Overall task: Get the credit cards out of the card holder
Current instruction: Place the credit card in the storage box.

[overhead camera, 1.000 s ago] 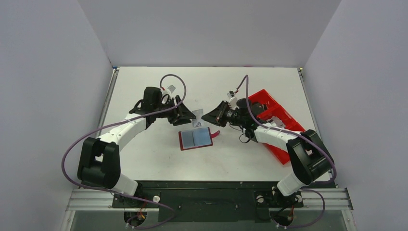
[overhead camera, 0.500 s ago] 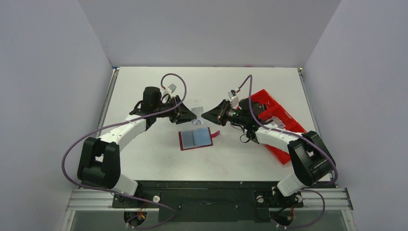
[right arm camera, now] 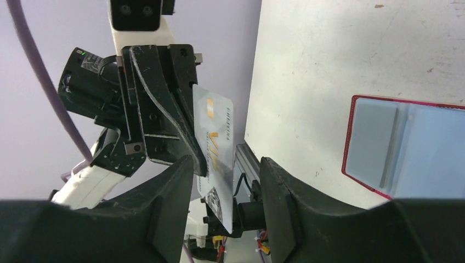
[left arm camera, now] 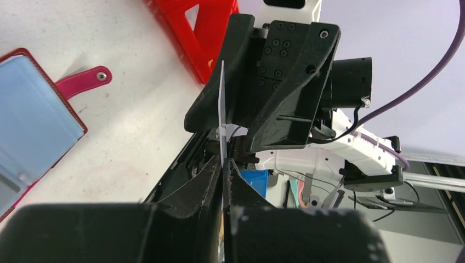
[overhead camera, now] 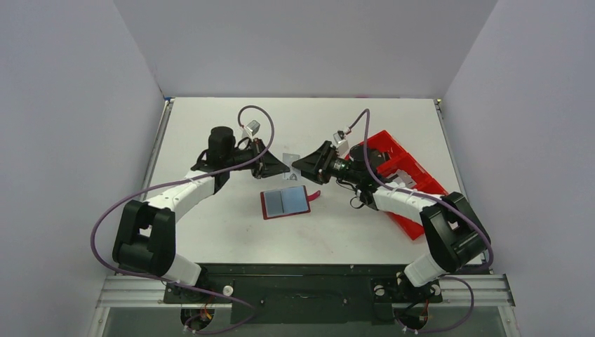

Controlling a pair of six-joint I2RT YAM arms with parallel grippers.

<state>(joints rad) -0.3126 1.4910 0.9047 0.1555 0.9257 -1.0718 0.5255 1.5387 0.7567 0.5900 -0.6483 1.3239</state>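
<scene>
A pale credit card point(right arm camera: 215, 143) with gold print hangs upright in the air above the table between both grippers. My left gripper point(left arm camera: 225, 162) is shut on it, and the card point(left arm camera: 222, 104) shows edge-on above its tips. My right gripper point(right arm camera: 226, 164) stands open around the card's other end, with a gap on each side. In the top view the card point(overhead camera: 288, 159) is a small pale slip between the left gripper point(overhead camera: 279, 166) and the right gripper point(overhead camera: 299, 167). The dark-red card holder point(overhead camera: 285, 201) lies open on the table below them, showing light blue panels point(right arm camera: 406, 143).
A bright red compartment tray point(overhead camera: 401, 177) lies at the right, under the right arm. The holder's pink strap point(left arm camera: 83, 81) sticks out toward it. Grey walls close in the table on three sides.
The left gripper has closed on the card that the right gripper held out. The right gripper's jaws have opened off the card. The holder has not moved.
</scene>
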